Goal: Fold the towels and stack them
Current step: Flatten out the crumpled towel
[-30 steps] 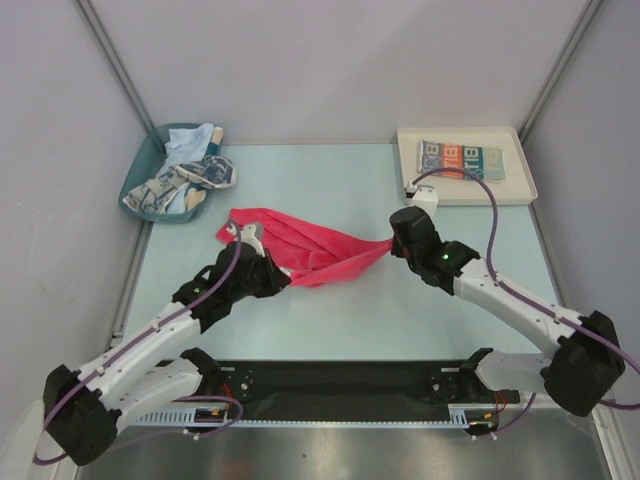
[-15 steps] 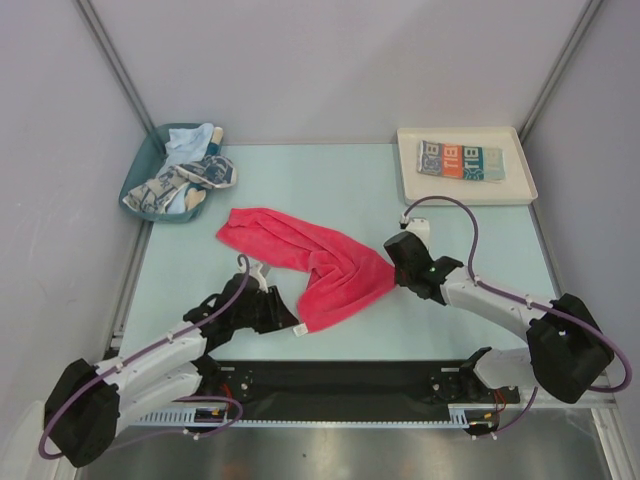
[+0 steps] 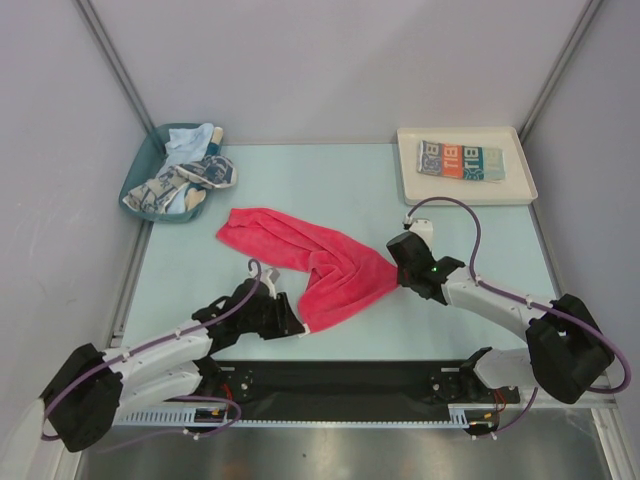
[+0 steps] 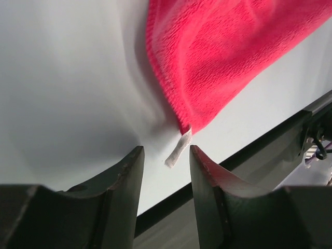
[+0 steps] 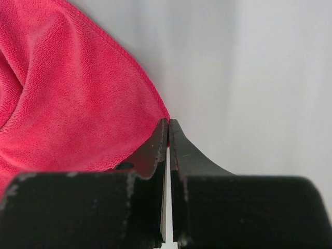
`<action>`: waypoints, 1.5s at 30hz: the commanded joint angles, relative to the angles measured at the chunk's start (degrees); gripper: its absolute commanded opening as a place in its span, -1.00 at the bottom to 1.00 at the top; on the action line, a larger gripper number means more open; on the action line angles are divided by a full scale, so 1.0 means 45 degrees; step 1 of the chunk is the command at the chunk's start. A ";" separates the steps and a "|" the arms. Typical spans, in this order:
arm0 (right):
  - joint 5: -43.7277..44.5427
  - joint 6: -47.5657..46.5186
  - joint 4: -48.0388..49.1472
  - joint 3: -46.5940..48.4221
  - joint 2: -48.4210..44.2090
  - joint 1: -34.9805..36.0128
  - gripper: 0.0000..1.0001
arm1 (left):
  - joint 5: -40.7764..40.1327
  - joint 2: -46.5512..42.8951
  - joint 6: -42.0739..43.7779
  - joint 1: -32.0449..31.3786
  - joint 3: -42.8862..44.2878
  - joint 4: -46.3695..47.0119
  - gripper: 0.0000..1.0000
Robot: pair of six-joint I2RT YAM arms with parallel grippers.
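The red-pink towel (image 3: pixel 300 255) lies loosely spread on the table, bunched toward its right end. My left gripper (image 3: pixel 298 325) stands open at the towel's near corner. In the left wrist view that corner (image 4: pixel 223 57) and its white tag (image 4: pixel 178 150) lie just ahead of the left gripper (image 4: pixel 166 150), touching neither finger. My right gripper (image 3: pixel 392 265) is shut on the towel's right corner, and the right wrist view shows the cloth (image 5: pixel 72 93) pinched at the tips of the right gripper (image 5: pixel 168 120). A folded lettered towel (image 3: pixel 462 160) lies in the white tray (image 3: pixel 410 185).
A teal bin (image 3: pixel 140 175) at the back left holds a crumpled blue-and-white patterned towel (image 3: pixel 190 180) and a pale blue one (image 3: pixel 190 143). The black strip of the table's near edge (image 3: pixel 350 380) runs just on the near side of the left gripper.
The left gripper has opened and let go of its towel corner, drawing back toward the near edge. The towel, held up between both grippers before, now rests on the table.
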 commanded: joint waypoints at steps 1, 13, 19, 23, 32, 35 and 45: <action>0.0078 0.0232 0.0325 0.0128 -0.0222 0.0003 -1.00 | -0.0614 0.0430 -0.0022 -0.0126 0.0189 0.1125 -0.06; 0.0078 0.0193 0.0228 0.0518 -0.0358 -0.0016 -1.00 | -0.0536 0.3322 0.0154 -0.0126 0.1244 0.3313 -0.55; 0.0253 -0.0100 -0.0183 0.1124 -0.0867 -0.0055 -1.00 | -0.1746 0.2347 0.0973 0.0010 0.2705 0.1129 -1.00; 0.0039 -0.0198 0.0303 0.1865 -0.0187 -0.0250 -1.00 | -0.1419 0.2693 0.1714 0.1375 0.3412 0.0442 -0.99; -0.0684 -0.0003 0.2295 0.3018 0.3076 -0.1128 -1.00 | -0.0674 0.6736 0.3121 0.4014 0.6027 0.1516 -0.78; -0.0821 0.0017 0.2512 0.3487 0.3916 -0.1440 -1.00 | -0.0303 0.7890 0.3376 0.4307 0.7141 0.1693 -0.66; -0.1348 0.0232 0.2922 0.3664 0.4699 -0.2281 -1.00 | 0.0478 0.8831 0.3650 0.4777 0.8530 0.2122 -0.07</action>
